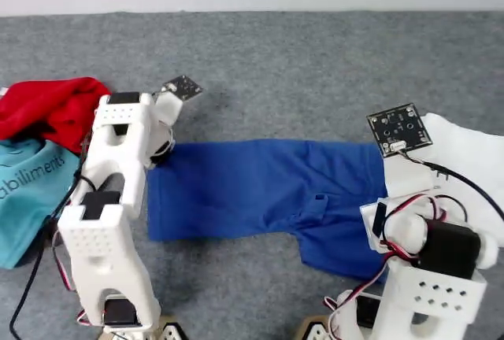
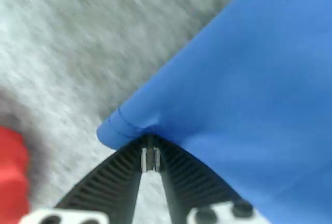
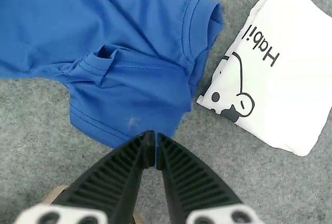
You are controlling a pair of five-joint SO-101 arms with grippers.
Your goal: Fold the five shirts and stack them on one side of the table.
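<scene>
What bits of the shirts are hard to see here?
Teal shirt: high view, cut off by the left edge.
White shirt: high view, near side covered by the right arm.
Red shirt: left wrist view, blurred and cut off by the edge.

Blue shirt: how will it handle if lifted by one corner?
Likely floppy: the blue shirt puckers where the left jaws pinch its corner, so the rest should drape. Its folded-over sleeve suggests it bunches rather than slides if pushed.

Spread shirt [image 1: 260,186] lies between heap [image 1: 43,108] and folded shirt [image 1: 465,159].
</scene>
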